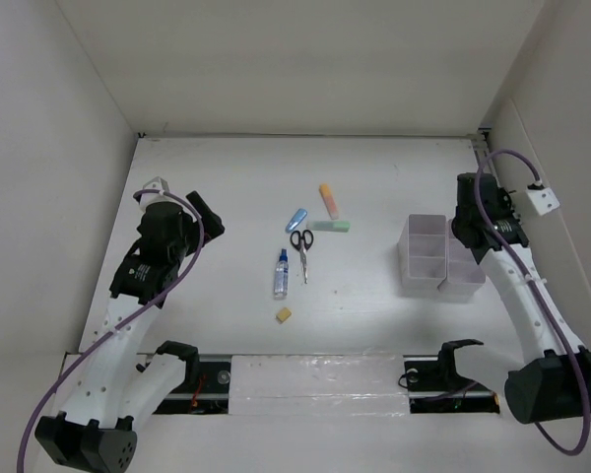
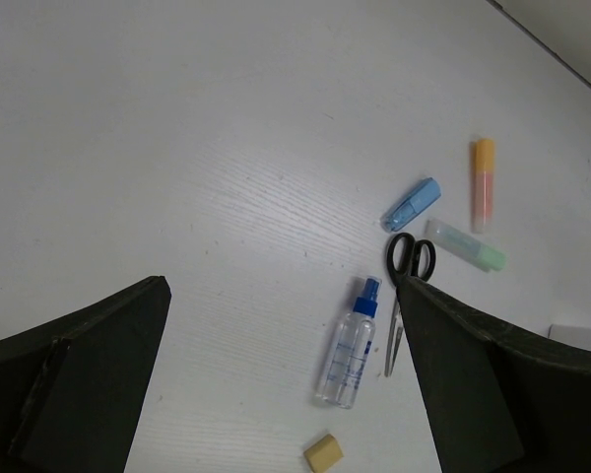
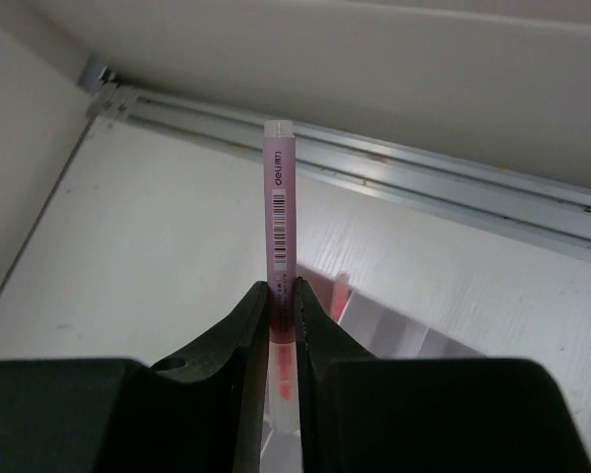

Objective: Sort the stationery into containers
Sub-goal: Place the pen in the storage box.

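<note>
My right gripper is shut on a thin pink-red pen and holds it upright over the cluster of translucent-white bins, at the table's right. In the top view this gripper hangs over the bins' right side. My left gripper is open and empty, above the table left of the items. On the table lie an orange marker, a green marker, a blue marker, black-handled scissors, a blue-capped bottle and a yellow eraser.
White walls close the table at the back and both sides. A metal rail runs along the base of the wall beyond the bins. A reddish shape shows inside one bin. The left wrist view shows the bottle, scissors and eraser.
</note>
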`<state>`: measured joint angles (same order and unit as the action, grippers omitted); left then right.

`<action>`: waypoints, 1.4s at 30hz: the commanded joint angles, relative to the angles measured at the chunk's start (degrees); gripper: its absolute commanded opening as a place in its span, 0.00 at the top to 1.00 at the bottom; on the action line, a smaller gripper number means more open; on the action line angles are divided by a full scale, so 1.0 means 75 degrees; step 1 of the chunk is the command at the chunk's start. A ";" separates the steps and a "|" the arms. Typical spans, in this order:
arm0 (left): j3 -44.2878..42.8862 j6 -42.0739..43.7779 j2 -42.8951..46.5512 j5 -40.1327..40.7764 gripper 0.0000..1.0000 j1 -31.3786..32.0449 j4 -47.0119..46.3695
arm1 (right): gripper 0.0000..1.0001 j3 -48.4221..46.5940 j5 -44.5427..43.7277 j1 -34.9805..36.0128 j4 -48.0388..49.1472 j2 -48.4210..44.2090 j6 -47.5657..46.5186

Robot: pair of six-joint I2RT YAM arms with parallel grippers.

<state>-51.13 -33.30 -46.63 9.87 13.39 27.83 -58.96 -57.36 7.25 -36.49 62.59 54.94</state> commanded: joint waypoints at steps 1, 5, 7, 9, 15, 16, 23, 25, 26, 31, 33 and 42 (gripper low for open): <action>-0.0096 0.0104 0.0112 -0.0027 0.00 -0.0039 -0.0219 | 1.00 -0.0318 -0.0624 -0.0484 -0.0221 0.0010 0.0257; -0.0096 0.0104 0.0112 -0.0097 0.00 -0.0039 -0.0219 | 1.00 -0.0249 -0.0625 -0.0848 0.0036 0.0372 0.0257; -0.0096 0.0104 0.0112 -0.0097 0.00 -0.0039 -0.0219 | 1.00 -0.0248 -0.0625 -0.0849 0.0189 0.0478 0.0257; -0.0096 0.0104 0.0112 -0.0097 0.00 -0.0039 -0.0219 | 1.00 -0.0248 -0.0625 -0.0849 0.0272 0.0584 0.0257; -0.0096 0.0104 0.0112 -0.0097 0.00 -0.0039 -0.0219 | 1.00 -0.0248 -0.0636 -0.0849 0.0787 0.1099 0.0117; -0.0096 0.0104 0.0112 -0.0097 0.00 -0.0039 -0.0219 | 1.00 -0.0353 -0.0718 -0.0768 0.0787 0.1309 0.0116; -0.0096 0.0174 0.0182 -0.0167 0.00 -0.0039 -0.0289 | 1.00 -0.0951 -0.1339 -0.0357 0.0296 0.2223 0.0560; -0.0096 0.0174 0.0182 -0.0167 0.00 -0.0039 -0.0289 | 1.00 -0.1196 -0.1562 -0.0251 -0.0207 0.2447 0.0854; -0.0096 0.0174 0.0182 -0.0237 0.00 -0.0039 -0.0289 | 1.00 -0.1197 -0.1655 -0.0147 -0.0302 0.2657 0.1006; -0.0096 0.0174 0.0182 -0.0238 0.00 -0.0039 -0.0289 | 1.00 -0.1525 -0.1960 0.0053 -0.1331 0.3256 0.1826; -0.0096 0.0174 0.0182 -0.0238 0.00 -0.0039 -0.0289 | 1.00 -0.1596 -0.2042 0.0158 -0.1649 0.3478 0.2281; -0.0096 0.0174 0.0182 -0.0238 0.00 -0.0039 -0.0289 | 1.00 -0.2052 -0.2441 0.0487 -0.3197 0.4089 0.3691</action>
<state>-51.13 -32.84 -46.15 8.36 13.39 27.53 -71.16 -72.05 10.24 -54.63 93.06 76.99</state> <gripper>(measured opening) 0.997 0.182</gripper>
